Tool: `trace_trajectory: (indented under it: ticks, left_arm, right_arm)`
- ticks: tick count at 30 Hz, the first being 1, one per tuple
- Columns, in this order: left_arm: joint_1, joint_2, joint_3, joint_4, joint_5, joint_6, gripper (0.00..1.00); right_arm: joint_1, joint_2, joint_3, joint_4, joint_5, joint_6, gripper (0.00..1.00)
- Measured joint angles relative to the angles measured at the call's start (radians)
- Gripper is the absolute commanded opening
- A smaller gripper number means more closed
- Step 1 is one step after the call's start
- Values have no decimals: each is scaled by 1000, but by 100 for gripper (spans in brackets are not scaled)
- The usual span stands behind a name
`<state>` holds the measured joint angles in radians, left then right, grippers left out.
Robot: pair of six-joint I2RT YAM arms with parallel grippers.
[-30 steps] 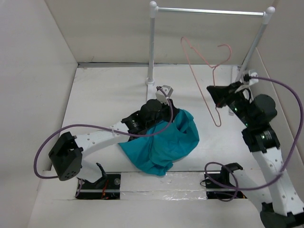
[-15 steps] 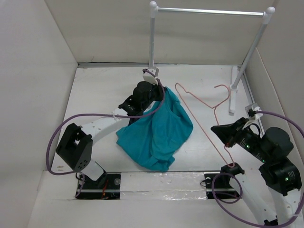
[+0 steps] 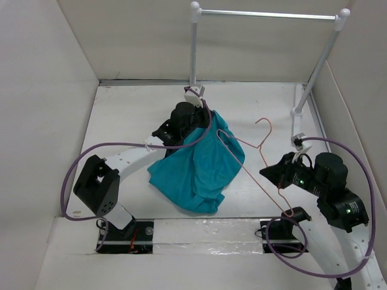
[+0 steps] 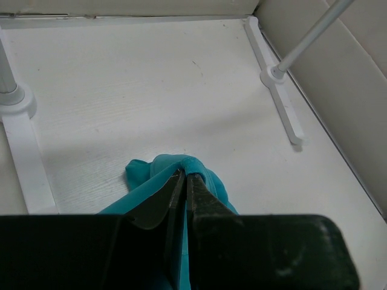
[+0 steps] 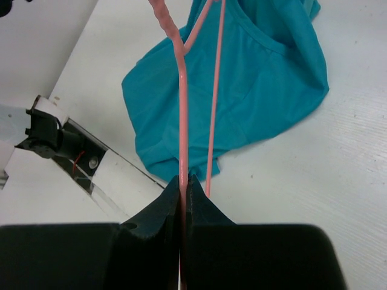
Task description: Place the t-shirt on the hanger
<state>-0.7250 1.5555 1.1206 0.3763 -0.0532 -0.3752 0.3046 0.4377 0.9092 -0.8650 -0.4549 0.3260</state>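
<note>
On the white, faintly grained counter (image 3: 130,124), the plain teal soft-cloth t-shirt (image 3: 196,166) sat in a loose, wrinkled heap, bunched into folds with no print on it. Its long axis ran from a gathered peak at the far side down to a ragged lower edge pointing at the near edge, between the two arm bases. The left black pincer (image 4: 183,178) was pressed together on that peak, with a small fold of the cloth pinched between its fingertips. The rest of the shirt hung and spread below and nearer than the tips.

The thin pink-red wire triangular hanger (image 3: 248,162) was smooth and narrow, with rounded corners and a small hook. Its hook pointed towards the far side. Its long bar ran diagonally, from a rounded corner lying over the shirt's right part in the top view to a corner near the right arm's base. Whether that far corner touched the cloth could not be told. The right black pincer (image 5: 183,181) was squeezed together on one wire of the hanger. From the tips the wire ran straight away, and a second wire ran just beside it. In the wrist view both wires crossed over the shirt.

Behind stood a white-posted clothes rail with a silver bar (image 3: 266,13), well apart from the shirt.
</note>
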Motion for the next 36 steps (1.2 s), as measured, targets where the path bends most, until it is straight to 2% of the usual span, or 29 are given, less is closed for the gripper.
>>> trace_trajectory:
  ticks: [15,20,31,36]
  left_arm:
    - [-54,-152,-41,-8,68,-32,0]
    - [-114,-192,-41,-22,61,-21,0]
    - [-170,-295,-41,-62,71,-10,0]
    - [-195,-334,-41,-76,70,-3,0]
  right_arm:
    - [1,104,-71,251,82,30,0]
    - [29,193,-82,377,84,54,0]
    - [345,417,-88,624,205,106,0]
    - [371,475,-101,760,249,116,0]
